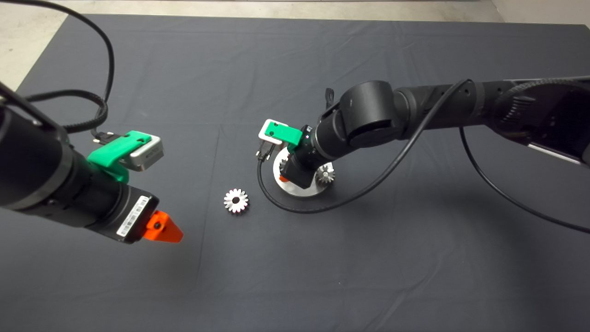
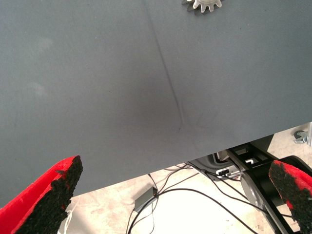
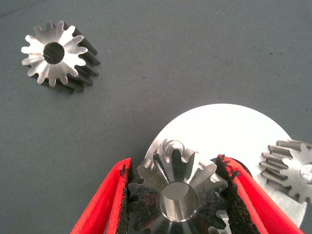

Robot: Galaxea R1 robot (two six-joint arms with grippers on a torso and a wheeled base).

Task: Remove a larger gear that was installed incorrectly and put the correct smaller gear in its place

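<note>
We see right claw [image 3: 178,195] clamped on smaller gear [image 3: 178,192] over round metal plate [image 3: 234,131]; larger gear [image 1: 236,200] lies apart on mat; left claw [image 2: 178,195] open, idle.

So the round silver plate [image 1: 302,191] sits flat on the dark mat [image 1: 295,276], roughly mid-mat. A small steel gear [image 1: 325,174] stands on the plate right at its rim, teeth poking slightly over the edge. The cloth has some long creases [image 2: 168,78] running across it, well away from the plate. Pale concrete floor [image 1: 27,32] shows past the mat's edges, far from the plate. Down there, also far from the plate, it's a tangle of black cables [image 2: 185,192] plus a small grey box [image 2: 145,199].
</note>
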